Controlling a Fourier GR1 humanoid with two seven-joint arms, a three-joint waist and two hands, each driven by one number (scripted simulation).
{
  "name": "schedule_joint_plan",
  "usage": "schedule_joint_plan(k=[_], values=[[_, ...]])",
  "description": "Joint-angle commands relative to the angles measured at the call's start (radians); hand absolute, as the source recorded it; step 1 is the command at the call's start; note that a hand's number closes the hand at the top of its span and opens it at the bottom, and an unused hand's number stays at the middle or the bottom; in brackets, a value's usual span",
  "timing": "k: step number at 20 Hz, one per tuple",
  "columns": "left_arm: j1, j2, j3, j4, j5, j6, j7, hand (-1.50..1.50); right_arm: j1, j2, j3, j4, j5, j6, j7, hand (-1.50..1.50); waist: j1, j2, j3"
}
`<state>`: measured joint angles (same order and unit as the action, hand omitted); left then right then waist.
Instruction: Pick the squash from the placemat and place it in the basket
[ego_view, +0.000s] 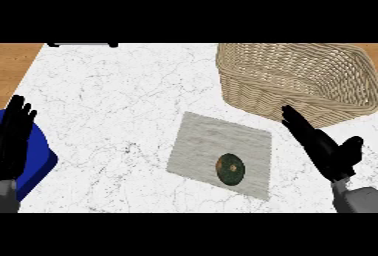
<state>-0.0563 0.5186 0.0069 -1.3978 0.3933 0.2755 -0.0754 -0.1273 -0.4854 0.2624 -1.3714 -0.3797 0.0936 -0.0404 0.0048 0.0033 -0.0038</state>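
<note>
Squash (230, 169), small, round and dark green with an orange-brown centre, lies on the grey placemat (214, 142), close to the mat's near edge and toward its right half. Nothing touches it. The placemat rests flat on the white marble counter (111, 100), turned at a slight angle. Beyond the placemat and to its right stands the wicker basket (295, 95), its lower wall near the mat's far right corner but not touching it. The right hand (325, 150) hovers to the right of the placemat, just in front of the basket, fingers straight and released, holding nothing. The left hand (16, 135) rests far to the left of the placemat, fingers up and relaxed, over a blue object (40, 160) at the counter's edge.
</note>
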Motion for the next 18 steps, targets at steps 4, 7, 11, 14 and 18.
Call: schedule_joint_plan(k=[4, 7, 11, 14, 18], values=[[-0.084, 0.013, -0.087, 0.012, -0.031, -0.062, 0.090, 0.00, -0.276, 0.117, -0.032, -0.047, -0.135, 0.200, -0.137, 1.50, 0.022, 0.012, 0.010], [-0.080, -0.004, -0.139, 0.017, -0.030, -0.105, 0.109, 0.00, -0.428, 0.003, 0.056, -0.179, 0.056, 0.333, -0.253, 1.50, 0.051, -0.003, 0.005], [-0.112, -0.024, -0.161, 0.018, -0.029, -0.094, 0.171, 0.00, -0.392, 0.116, 0.232, -0.259, 0.313, 0.275, -0.451, -1.50, 0.013, -0.005, 0.008], [-0.092, -0.020, -0.155, 0.026, -0.034, -0.093, 0.180, 0.00, -0.224, 0.239, 0.368, -0.335, 0.474, 0.089, -0.527, -1.50, -0.015, -0.009, 0.005], [-0.143, -0.006, -0.117, 0.026, -0.018, -0.124, 0.239, 0.00, -0.148, 0.261, 0.440, -0.440, 0.582, -0.005, -0.302, -1.50, -0.018, -0.008, 0.003]])
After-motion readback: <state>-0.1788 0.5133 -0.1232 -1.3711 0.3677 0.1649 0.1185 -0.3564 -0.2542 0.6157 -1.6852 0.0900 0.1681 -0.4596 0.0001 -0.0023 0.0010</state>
